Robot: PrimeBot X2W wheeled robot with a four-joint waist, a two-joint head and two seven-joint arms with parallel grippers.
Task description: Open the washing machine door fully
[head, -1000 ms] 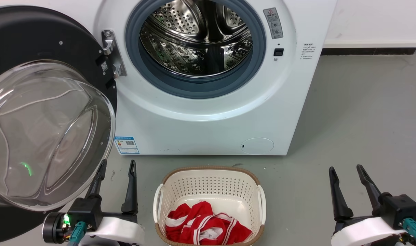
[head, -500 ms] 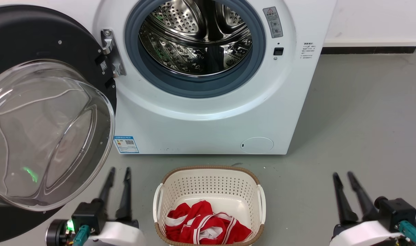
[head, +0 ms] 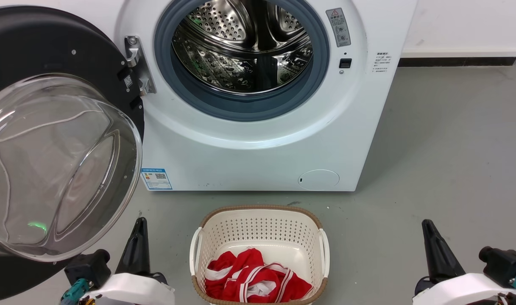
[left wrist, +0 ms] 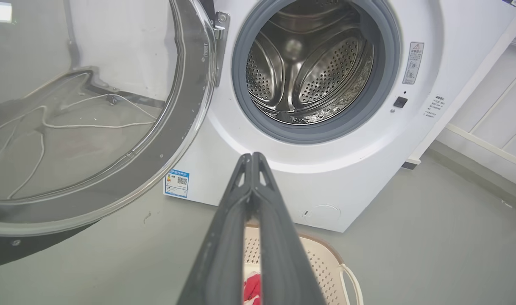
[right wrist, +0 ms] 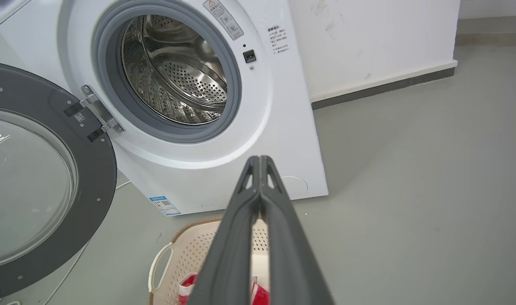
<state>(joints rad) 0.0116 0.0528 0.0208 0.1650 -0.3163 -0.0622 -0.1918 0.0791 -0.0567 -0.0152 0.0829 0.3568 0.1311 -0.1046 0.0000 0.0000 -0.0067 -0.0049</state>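
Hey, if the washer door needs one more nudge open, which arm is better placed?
Probably left. The left gripper, shut, sits beside the washing machine door's lower rim; the right gripper, also shut, is off to the right of the laundry basket.

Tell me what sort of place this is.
Likely a laundry room: a white front-loading washing machine with its door swung open, and a basket holding red clothes on a grey floor.

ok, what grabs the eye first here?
The washing machine door stands wide open at the head view's left, its glass bowl bulging toward the camera. Right of it the steel drum gapes in the white machine, and a basket holding red cloth sits on the floor in front.
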